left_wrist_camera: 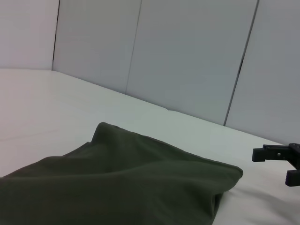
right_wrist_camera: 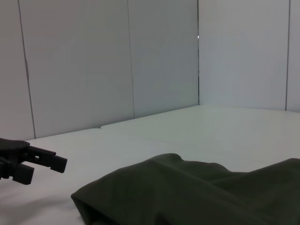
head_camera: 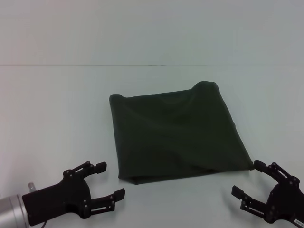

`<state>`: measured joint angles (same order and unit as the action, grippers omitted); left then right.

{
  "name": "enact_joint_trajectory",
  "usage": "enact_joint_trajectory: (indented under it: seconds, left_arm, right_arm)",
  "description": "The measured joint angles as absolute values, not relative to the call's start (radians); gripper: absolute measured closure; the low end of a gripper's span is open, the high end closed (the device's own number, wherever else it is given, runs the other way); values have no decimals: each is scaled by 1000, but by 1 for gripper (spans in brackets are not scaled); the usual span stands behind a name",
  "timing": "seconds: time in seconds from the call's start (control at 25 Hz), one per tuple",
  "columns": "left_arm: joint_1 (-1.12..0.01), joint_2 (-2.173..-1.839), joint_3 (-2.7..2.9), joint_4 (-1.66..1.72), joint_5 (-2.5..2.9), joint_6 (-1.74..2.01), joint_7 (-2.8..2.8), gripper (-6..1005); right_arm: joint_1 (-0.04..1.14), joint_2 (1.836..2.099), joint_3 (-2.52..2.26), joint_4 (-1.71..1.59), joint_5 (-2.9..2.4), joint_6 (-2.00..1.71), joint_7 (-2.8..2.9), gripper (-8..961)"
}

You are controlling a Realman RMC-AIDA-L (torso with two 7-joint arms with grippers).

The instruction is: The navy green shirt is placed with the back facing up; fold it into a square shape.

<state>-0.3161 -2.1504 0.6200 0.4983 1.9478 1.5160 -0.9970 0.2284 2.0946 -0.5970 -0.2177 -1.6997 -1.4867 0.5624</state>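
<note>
shirt point(left_wrist_camera: 117, 187) cropped in both wrist views

The navy green shirt point(right_wrist_camera: 197, 192) lies folded on the white table point(right_wrist_camera: 225, 126); the left gripper point(right_wrist_camera: 40, 164) sits apart, fingers spread.

- A bare test room or lab, by the look of it.
- Plain white desk point(head_camera: 57, 104).
- Pale panelled walls point(left_wrist_camera: 187, 56) with dark seams close behind.
</note>
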Motion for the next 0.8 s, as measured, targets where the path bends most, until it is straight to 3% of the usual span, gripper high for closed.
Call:
enact_joint_trajectory:
  seconds: [0.28,0.8]
  left_arm:
    - [-314,-2150,619,498,1946,1519,-992,91]
    - [-313,-2150,604,502,1930,1523,-992,90]
  right_arm:
    - [237,2097,-608,-217,-1701,-1489,560,8]
    - [263,2098,-608,-194,-1701,-1491,560,12]
